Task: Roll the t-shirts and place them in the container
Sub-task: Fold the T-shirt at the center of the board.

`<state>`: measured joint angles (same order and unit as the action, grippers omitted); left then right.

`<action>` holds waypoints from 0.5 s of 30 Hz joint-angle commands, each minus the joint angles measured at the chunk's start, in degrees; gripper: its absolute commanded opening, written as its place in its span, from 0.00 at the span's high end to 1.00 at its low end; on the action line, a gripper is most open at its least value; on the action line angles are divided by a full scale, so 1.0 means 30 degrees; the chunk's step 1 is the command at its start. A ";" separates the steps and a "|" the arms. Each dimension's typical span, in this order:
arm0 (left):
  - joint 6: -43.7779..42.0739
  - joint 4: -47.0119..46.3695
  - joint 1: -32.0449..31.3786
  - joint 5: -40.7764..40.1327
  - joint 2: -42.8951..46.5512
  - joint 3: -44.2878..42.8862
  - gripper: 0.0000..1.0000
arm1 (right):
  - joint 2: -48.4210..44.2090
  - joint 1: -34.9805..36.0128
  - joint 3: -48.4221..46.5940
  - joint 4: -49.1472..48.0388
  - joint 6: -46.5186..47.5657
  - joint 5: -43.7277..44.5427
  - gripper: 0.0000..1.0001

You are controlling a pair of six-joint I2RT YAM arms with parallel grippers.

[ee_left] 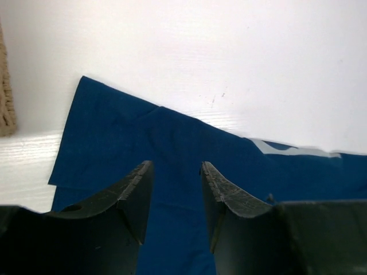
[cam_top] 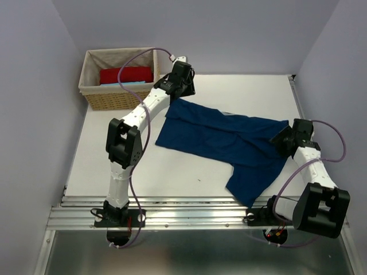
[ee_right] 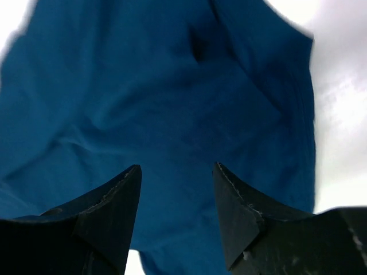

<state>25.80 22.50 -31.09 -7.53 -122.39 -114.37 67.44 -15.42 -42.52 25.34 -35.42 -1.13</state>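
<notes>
I am looking down at the navy t-shirt (cam_top: 223,140), which is lying loosely spread and creased on the worktop (cam_top: 172,172). It is running from just beside the wicker basket (cam_top: 109,101) at the far left down towards the base of the right arm. I am treating it as light, limp cloth that is going to sag, bunch and slide on the smooth white surface rather than hold any shape. I am therefore favouring a pinch at a hem or corner on each side, so the fabric is tensioned between both arms before any rolling. The left fingers (ee_left: 129,195) are hanging apart over the far-left corner with nothing between them, and that straight edge is offering a clean place to take hold. The right fingers (ee_right: 109,200) are also standing apart above the right-hand part of the shirt. They are pinching no cloth as far as I can tell, though that view is blurred and filled with blue, so I am not finding an edge there. The red piece (cam_top: 127,74) and the light-blue piece (cam_top: 135,83) are sitting inside the basket, mostly hidden by its wall. The left arm is covering the shirt's far corner in the overhead view, and the sleeves are proving hard to pick out among the folds.
</notes>
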 commanded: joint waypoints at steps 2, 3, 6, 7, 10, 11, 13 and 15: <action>0.0129 -0.0879 -0.0095 0.0371 0.2443 0.2083 0.50 | -0.0391 -0.0163 0.1487 -0.0066 -0.0791 -0.1145 0.43; 0.0130 -0.0908 -0.0124 0.0400 0.2591 0.2261 0.50 | -0.0216 -0.0163 0.1605 -0.0301 -0.0791 -0.1293 0.43; 0.0246 -0.0967 -0.0183 0.0371 0.3060 0.3110 0.50 | 0.0165 -0.0163 0.1928 -0.0945 -0.0879 -0.1325 0.44; 0.0276 -0.1025 -0.0183 0.0371 0.3207 0.3373 0.50 | 0.0283 -0.0163 0.1928 -0.1006 -0.0792 -0.1266 0.44; 0.0335 -0.1377 -0.0271 0.0401 0.3705 0.4340 0.50 | 0.1101 -0.0163 0.1986 -0.1298 -0.0820 -0.1323 0.46; 0.0335 -0.1378 -0.0242 0.0372 0.3735 0.4430 0.50 | 0.1220 -0.0163 0.2219 -0.1560 -0.0821 -0.1411 0.46; 0.0306 -0.1319 -0.0271 0.0372 0.3823 0.4518 0.50 | 0.1338 -0.0163 0.2425 -0.1767 -0.0937 -0.1412 0.48; 0.0306 -0.1290 -0.0300 0.0284 0.3882 0.4577 0.50 | 0.1543 -0.0163 0.2688 -0.2088 -0.0938 -0.1499 0.50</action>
<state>26.65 20.23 -31.51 -6.37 -115.07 -100.62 71.46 -15.42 -35.90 22.87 -37.63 -4.82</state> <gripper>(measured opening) 0.495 0.520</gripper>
